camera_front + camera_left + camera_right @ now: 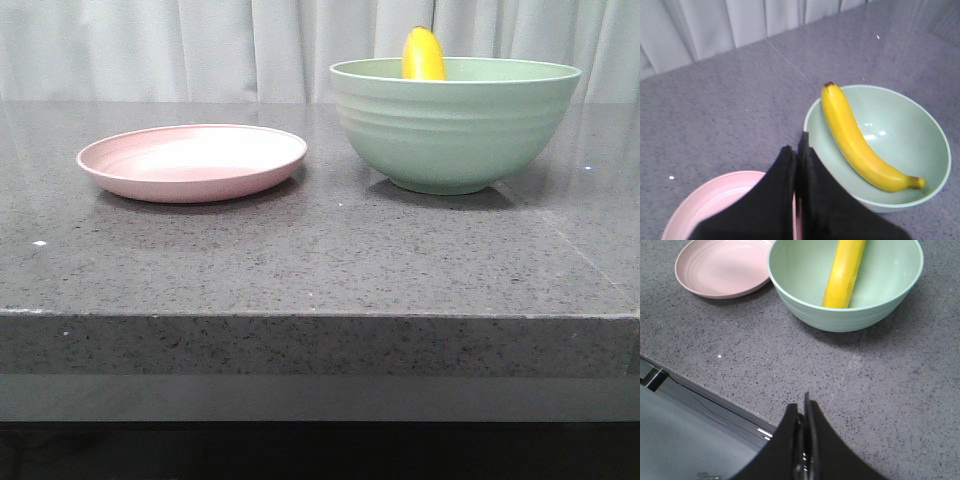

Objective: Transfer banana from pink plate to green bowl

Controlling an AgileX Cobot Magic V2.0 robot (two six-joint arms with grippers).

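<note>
The banana (423,54) lies inside the green bowl (455,130) at the right of the table; only its tip shows above the rim in the front view. It shows whole in the left wrist view (860,142) and partly in the right wrist view (844,272). The pink plate (192,161) stands empty to the left of the bowl. My left gripper (797,150) is shut and empty, above the gap between plate (705,205) and bowl (912,150). My right gripper (802,410) is shut and empty over the table's front edge, well short of the bowl (845,315). Neither gripper shows in the front view.
The dark speckled stone table (320,260) has its front edge near the bottom of the front view. A pale curtain (200,45) hangs behind the table. The plate also shows in the right wrist view (720,267).
</note>
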